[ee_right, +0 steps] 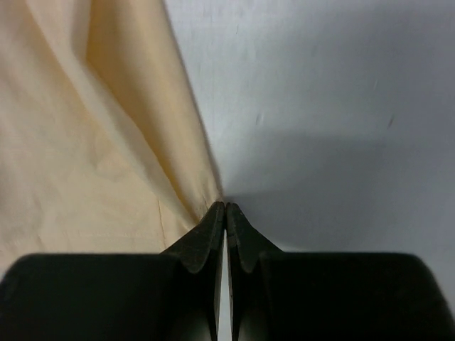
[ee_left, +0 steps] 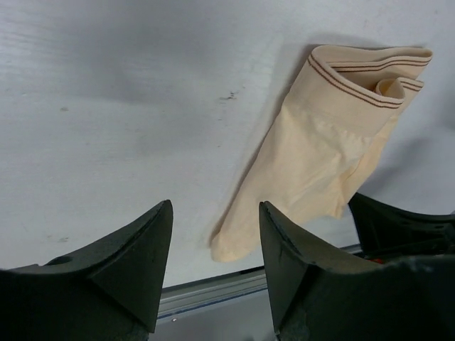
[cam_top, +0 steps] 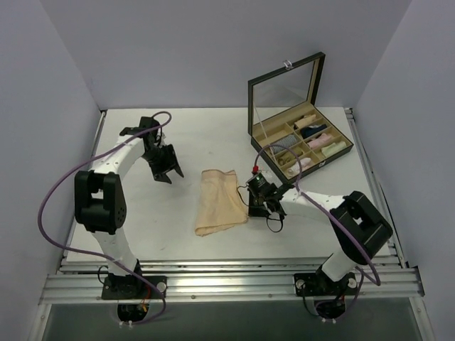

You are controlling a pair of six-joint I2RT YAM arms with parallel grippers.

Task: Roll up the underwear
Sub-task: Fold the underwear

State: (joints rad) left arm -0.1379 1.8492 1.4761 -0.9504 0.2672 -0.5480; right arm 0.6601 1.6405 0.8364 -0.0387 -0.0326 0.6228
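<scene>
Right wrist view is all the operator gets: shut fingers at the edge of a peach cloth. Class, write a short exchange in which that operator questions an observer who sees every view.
Operator: Where is the left gripper?
Observer: The left gripper hangs open over bare table, left of the underwear and clear of it.
Operator: Is the cloth rolled at all?
Observer: No. It lies flat as a long folded strip, with its striped waistband at the far end.
Operator: What is beyond the cloth?
Observer: A box with its lid up stands at the far right, holding cloth rolls.
</scene>
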